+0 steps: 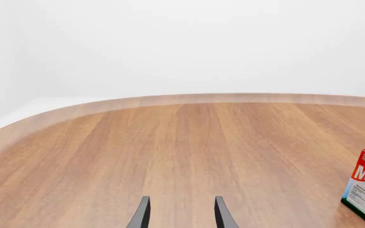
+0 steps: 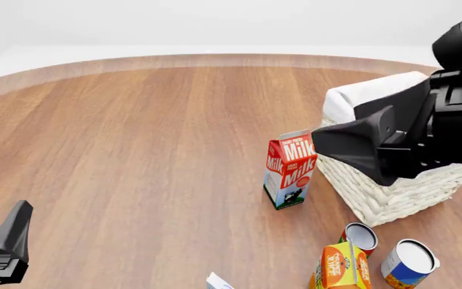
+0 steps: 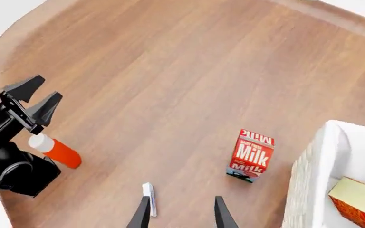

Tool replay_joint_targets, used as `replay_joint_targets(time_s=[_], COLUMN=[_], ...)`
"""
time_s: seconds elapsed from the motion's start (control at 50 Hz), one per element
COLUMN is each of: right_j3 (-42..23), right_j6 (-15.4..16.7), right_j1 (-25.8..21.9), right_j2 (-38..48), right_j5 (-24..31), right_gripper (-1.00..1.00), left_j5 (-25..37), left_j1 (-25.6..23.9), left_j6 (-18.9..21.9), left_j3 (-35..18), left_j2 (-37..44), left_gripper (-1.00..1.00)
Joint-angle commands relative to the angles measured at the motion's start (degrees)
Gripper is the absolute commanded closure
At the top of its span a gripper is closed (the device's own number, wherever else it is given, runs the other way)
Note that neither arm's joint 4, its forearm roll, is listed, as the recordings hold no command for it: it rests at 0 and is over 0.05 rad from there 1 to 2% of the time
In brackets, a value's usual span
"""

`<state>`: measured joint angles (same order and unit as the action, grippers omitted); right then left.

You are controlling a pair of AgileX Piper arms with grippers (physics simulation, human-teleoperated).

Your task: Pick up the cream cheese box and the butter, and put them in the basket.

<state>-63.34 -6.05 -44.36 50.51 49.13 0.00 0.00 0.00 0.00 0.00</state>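
So the right claw (image 3: 178, 211) is hanging way up over the desk (image 2: 135, 150) with its fingers spread and nothing between them, which makes sense to me since the butter (image 3: 358, 202) is already lying inside the basket (image 3: 309, 180), off to the side of that claw and below it, tucked against the cloth-lined wall. Looks like that half of the job is done and the arm is just sitting high so it doesn't clip the basket rim or the milk carton (image 2: 290, 170), which is standing upright just beside the basket. The cream cheese box (image 3: 148, 197) is still out on the desk, almost straight under the right claw and right next to one fingertip in its wrist camera; in the front camera only a corner is peeking in at the near edge. The left claw (image 1: 180, 213) is also released and empty, hovering low over bare wood, with the milk carton off ahead to one side and the cream cheese box not visible in its camera at all. My guess is the right arm is better placed for that box. There's also an orange juice carton (image 2: 340, 267) and two cans (image 2: 384, 250) near the basket, so dropping down needs a little care.
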Motion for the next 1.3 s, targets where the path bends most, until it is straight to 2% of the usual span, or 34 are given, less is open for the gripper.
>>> replay_joint_targets(time_s=[0.02,0.2,0.4,0.68,0.9,1.3], right_j3=[1.9,2.4,4.0,8.6,11.0,14.1], right_j6=[-0.2,-0.6,-3.2,-5.0,-6.1,-6.1], right_j1=[-8.0,-11.7,-15.6,-14.1,-15.1,-14.5], right_j2=[3.8,7.4,11.7,11.9,14.9,16.9], right_j5=[-3.3,-5.4,-9.3,-12.4,-15.8,-18.9], right_gripper=[-1.0,-1.0,-1.0,-1.0,-1.0,-1.0], left_j5=[0.0,0.0,0.0,0.0,0.0,0.0], left_j1=[0.0,0.0,0.0,0.0,0.0,0.0], left_j6=[0.0,0.0,0.0,0.0,0.0,0.0], left_j3=[0.0,0.0,0.0,0.0,0.0,0.0], left_j2=[0.0,0.0,0.0,0.0,0.0,0.0], left_gripper=[-1.0,-1.0,-1.0,-1.0,-1.0,-1.0])
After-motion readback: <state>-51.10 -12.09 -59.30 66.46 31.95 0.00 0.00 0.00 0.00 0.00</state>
